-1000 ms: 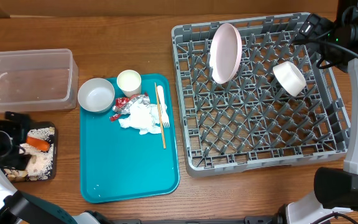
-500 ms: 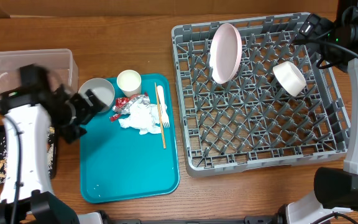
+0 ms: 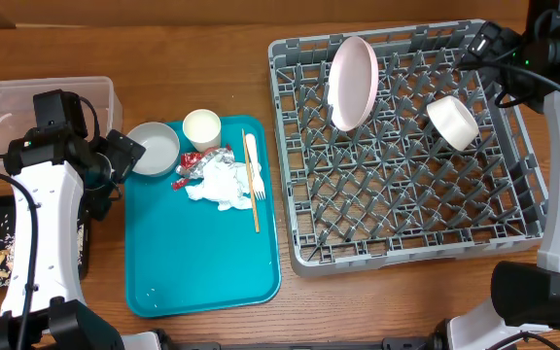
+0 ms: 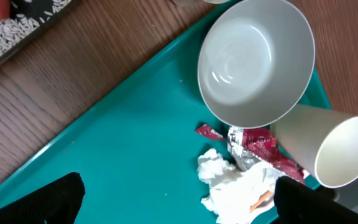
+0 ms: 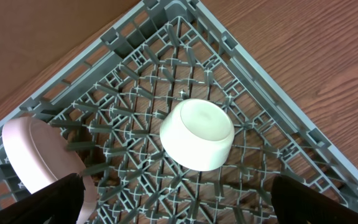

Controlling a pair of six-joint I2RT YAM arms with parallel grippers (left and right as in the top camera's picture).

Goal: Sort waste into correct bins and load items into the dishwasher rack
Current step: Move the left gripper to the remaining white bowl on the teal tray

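The left gripper (image 4: 178,204) is being held spread and empty just beside the bowl (image 4: 253,62), probably for a rim grasp; the right gripper (image 5: 179,205) likewise spread and empty, but above the rack.

No legible text, labels, brands or numbers, red-and-silver foil wrapper (image 4: 261,151) too crumpled to read

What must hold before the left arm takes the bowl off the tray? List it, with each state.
1. The left pincer open: ok.
2. It holds nothing: ok.
3. The bowl upright and empty on the tray: ok.
4. The cup clear of the bowl: cannot tell, they sit close.
5. Free pegs in the rack: ok.
6. The right pincer open, empty, above the rack: ok.
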